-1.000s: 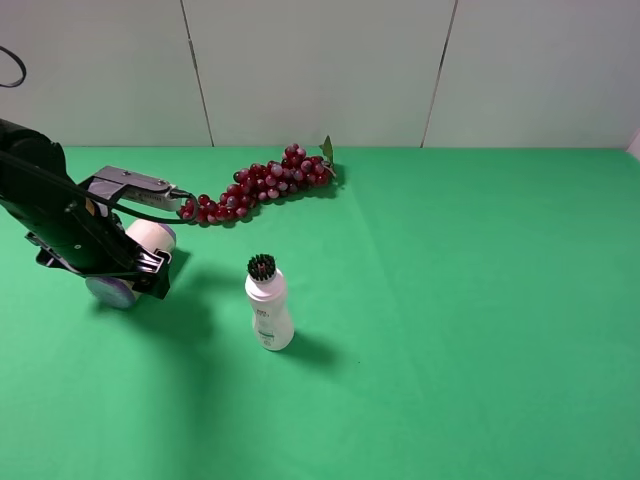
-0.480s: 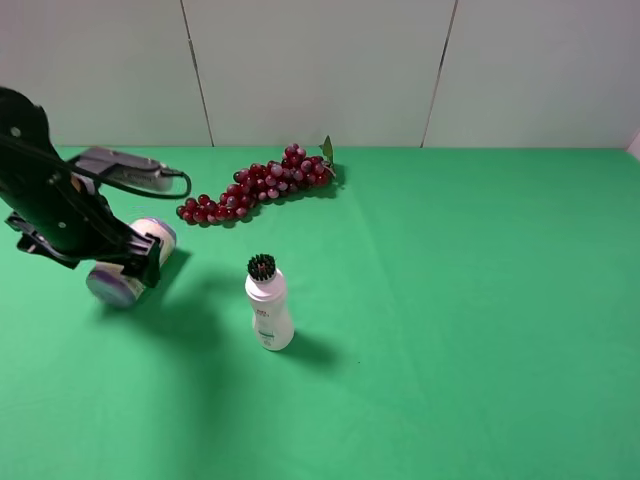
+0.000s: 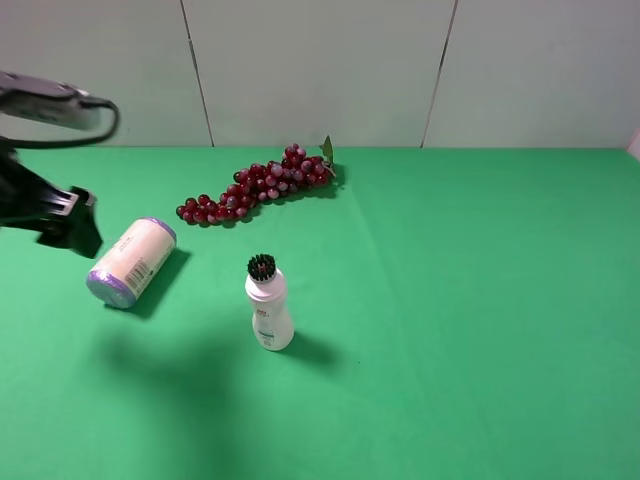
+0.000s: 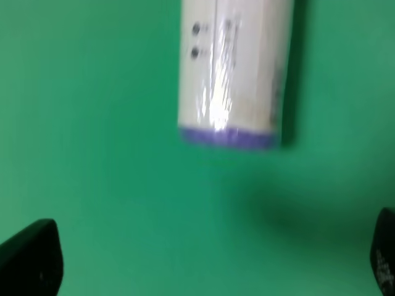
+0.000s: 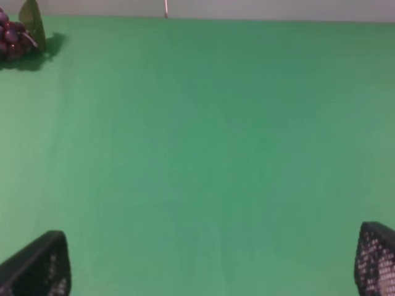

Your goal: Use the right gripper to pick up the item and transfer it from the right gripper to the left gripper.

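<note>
The item [image 3: 131,262] lies on its side on the green tabletop [image 3: 450,300], and both the left end effector [image 4: 203,262] and right end effector [image 5: 213,262] are spread wide, holding nothing.

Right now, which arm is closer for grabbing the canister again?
Left. Its pincer is open just off the canister, which lies on its side on the mat. The right pincer sees mostly bare mat, though the task assigns it.

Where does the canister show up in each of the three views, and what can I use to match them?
Exterior high: canister lies on its side at left, purple lid toward the camera.
Left wrist: canister fills the upper middle, blurred, above the open left gripper.
Right wrist: not in it.
Shared landmark: the purple lid; the right wrist shows only grapes.
</note>
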`<state>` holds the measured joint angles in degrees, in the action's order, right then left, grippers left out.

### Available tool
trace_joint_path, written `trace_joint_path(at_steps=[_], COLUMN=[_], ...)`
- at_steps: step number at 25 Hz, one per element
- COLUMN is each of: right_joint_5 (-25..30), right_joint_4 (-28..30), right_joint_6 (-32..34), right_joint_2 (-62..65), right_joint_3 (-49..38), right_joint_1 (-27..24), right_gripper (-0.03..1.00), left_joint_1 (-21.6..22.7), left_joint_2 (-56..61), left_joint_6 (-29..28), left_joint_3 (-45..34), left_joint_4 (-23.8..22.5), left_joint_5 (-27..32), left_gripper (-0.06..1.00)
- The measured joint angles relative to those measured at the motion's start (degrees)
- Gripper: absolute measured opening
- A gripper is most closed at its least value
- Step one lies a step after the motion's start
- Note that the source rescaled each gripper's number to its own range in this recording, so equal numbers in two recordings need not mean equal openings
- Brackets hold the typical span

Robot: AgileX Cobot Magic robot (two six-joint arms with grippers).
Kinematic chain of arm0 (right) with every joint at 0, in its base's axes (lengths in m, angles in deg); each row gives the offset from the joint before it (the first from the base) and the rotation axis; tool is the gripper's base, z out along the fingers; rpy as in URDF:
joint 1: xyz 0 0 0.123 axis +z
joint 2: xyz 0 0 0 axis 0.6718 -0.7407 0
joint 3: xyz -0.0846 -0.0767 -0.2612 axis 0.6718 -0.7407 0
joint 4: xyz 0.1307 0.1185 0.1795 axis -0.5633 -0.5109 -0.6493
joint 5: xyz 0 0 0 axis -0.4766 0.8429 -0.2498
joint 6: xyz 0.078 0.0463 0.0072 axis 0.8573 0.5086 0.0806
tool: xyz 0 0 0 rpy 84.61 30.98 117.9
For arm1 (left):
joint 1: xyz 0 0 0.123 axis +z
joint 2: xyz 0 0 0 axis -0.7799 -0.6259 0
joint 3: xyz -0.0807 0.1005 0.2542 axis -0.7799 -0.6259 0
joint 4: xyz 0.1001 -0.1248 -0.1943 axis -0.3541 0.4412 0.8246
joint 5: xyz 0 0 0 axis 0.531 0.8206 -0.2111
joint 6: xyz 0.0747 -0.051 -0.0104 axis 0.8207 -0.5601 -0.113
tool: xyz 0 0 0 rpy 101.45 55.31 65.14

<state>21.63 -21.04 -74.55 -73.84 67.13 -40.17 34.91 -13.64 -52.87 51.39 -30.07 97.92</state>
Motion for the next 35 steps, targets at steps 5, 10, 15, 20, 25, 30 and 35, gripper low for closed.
trace_joint_path(at_steps=[5, 10, 15, 20, 25, 30, 35], right_joint_5=[0.0, 0.0, 0.0, 0.0, -0.11, -0.22, -0.28], right_joint_4=[0.0, 0.0, 0.0, 0.0, -0.05, -0.05, -0.05], right_joint_6=[0.0, 0.0, 0.0, 0.0, 0.0, 0.0, 0.07], right_joint_2=[0.0, 0.0, 0.0, 0.0, 0.0, 0.0, 0.0], right_joint_3=[0.0, 0.0, 0.0, 0.0, 0.0, 0.0, 0.0], right_joint_1=[0.0, 0.0, 0.0, 0.0, 0.0, 0.0, 0.0], right_gripper=[1.0, 1.0, 1.0, 1.0, 1.0, 1.0, 1.0], left_joint_1=[0.0, 0.0, 0.0, 0.0, 0.0, 0.0, 0.0], left_joint_2=[11.21, 23.67, 36.82, 49.08, 58.4, 65.44, 69.33], left_joint_6=[0.0, 0.0, 0.0, 0.43, 3.78, 4.6, 4.64], left_joint_3=[1.78, 2.72, 2.78, 1.0, -4.81, -9.79, -12.45], left_joint_4=[0.0, 0.0, 0.35, 5.07, 7.41, 7.53, 5.81], left_joint_5=[10.55, 18.55, 20.24, 20.29, 20.29, 20.24, 19.56], left_gripper=[1.0, 1.0, 1.0, 1.0, 1.0, 1.0, 1.0])
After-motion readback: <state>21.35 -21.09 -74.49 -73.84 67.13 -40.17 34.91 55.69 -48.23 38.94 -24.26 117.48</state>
